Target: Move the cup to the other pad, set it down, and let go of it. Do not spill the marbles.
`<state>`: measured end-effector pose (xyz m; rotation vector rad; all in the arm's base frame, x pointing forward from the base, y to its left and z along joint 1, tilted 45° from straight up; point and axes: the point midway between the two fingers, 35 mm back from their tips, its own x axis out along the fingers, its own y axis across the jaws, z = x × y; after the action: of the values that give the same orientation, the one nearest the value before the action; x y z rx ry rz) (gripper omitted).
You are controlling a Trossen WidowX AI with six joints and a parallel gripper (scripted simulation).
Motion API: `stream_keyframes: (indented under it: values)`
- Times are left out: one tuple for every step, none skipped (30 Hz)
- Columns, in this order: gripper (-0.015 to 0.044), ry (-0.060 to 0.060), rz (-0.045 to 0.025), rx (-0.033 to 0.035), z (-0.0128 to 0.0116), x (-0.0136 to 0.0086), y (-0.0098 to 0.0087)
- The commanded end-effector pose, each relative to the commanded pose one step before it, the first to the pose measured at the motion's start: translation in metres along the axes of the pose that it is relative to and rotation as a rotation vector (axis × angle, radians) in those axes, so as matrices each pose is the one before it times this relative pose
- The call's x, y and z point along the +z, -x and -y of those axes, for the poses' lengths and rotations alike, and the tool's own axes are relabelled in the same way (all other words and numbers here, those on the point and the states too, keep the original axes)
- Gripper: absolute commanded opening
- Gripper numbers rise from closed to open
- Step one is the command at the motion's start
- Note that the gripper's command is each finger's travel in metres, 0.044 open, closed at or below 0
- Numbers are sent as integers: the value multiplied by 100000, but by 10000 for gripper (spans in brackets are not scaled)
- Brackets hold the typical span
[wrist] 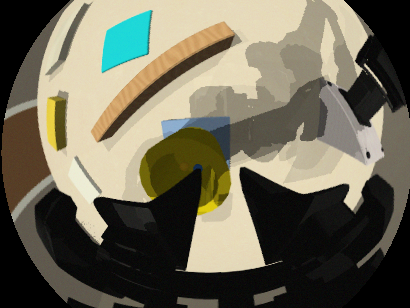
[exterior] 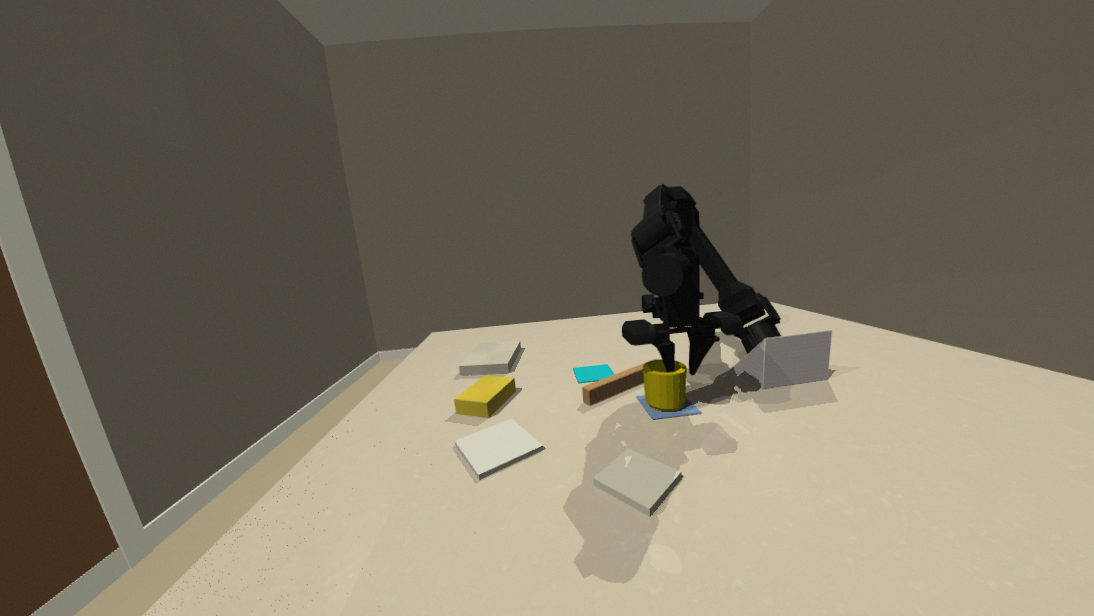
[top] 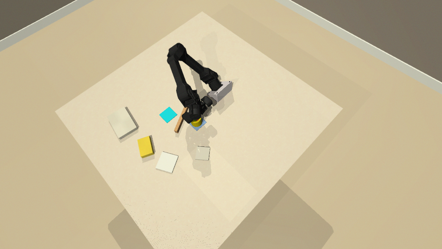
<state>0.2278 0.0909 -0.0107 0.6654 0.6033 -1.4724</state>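
The yellow cup [top: 196, 123] [exterior: 664, 388] [wrist: 185, 142] stands upright on the blue pad [top: 202, 124] [exterior: 689, 410] [wrist: 175, 126]. Marbles show inside it, among them a blue marble [wrist: 198, 167]. The other pad, cyan [top: 168, 114] [exterior: 593, 373] [wrist: 127, 40], lies bare beyond the wooden bar. My gripper [exterior: 682, 371] [wrist: 220, 172] points down at the cup's rim, part-way open with nothing gripped. One fingertip is over or just in the cup's mouth, the other outside its wall. The arm hides the fingertips in the top view.
A wooden bar [top: 180, 122] [exterior: 612, 384] [wrist: 160, 70] lies between the pads. A yellow block [top: 145, 146] [exterior: 482, 394], a pale slab [top: 122, 122] [exterior: 489, 359] and two flat tiles [top: 167, 161] [top: 202, 153] lie farther out. The arm's grey base [top: 221, 92] [exterior: 796, 359] stands near the cup.
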Motion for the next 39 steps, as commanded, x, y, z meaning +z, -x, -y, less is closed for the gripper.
stream_keyframes:
  values:
    - [166, 476, 473, 271, 33, 102, -629]
    - [166, -4, 14, 1, 12, 10, -161]
    - [166, -4, 15, 1, 13, 10, -160]
    - [166, -4, 16, 1, 14, 11, -160]
    - [166, -4, 16, 1, 15, 11, -160]
    - [166, -4, 17, 0, 16, 12, -159]
    - [166, -4, 14, 0, 13, 10, -128]
    - [166, -2, 9, 0, 8, 6, -77]
    - [166, -1, 3, 0, 3, 2, -26]
    - [166, 0, 0, 0, 0, 0, 0]
    - [160, -455, -344, -416, 9, -57, 200]
    - [153, 0, 0, 0, 0, 0, 0]
    - [147, 0, 0, 0, 0, 0, 0]
    - [140, 0, 0, 0, 0, 0, 0]
    - [133, 0, 0, 0, 0, 0, 0]
    - [127, 0, 0, 0, 0, 0, 0]
    - [120, 0, 0, 0, 0, 0, 0]
    - [113, 0, 0, 0, 0, 0, 0]
    - [107, 0, 0, 0, 0, 0, 0]
    - [100, 0, 0, 0, 0, 0, 0]
    - [93, 0, 0, 0, 0, 0, 0]
    - [87, 0, 0, 0, 0, 0, 0]
    - [80, 0, 0, 0, 0, 0, 0]
    - [73, 0, 0, 0, 0, 0, 0]
    - [67, 0, 0, 0, 0, 0, 0]
    - [60, 0, 0, 0, 0, 0, 0]
    - [53, 0, 0, 0, 0, 0, 0]
    - [47, 0, 0, 0, 0, 0, 0]
    - [40, 0, 0, 0, 0, 0, 0]
    - [33, 0, 0, 0, 0, 0, 0]
    - [27, 0, 0, 0, 0, 0, 0]
    - [20, 0, 0, 0, 0, 0, 0]
    - [13, 0, 0, 0, 0, 0, 0]
    - [0, 0, 0, 0, 0, 0, 0]
    - [0, 6, -2, 3, -4, -4, 50]
    - [0, 11, -4, 7, -9, -8, 102]
    - [0, 16, -6, 10, -12, -11, 147]
    - [0, 21, -7, 12, -13, -12, 192]
    - [0, 26, -7, 15, -13, -12, 237]
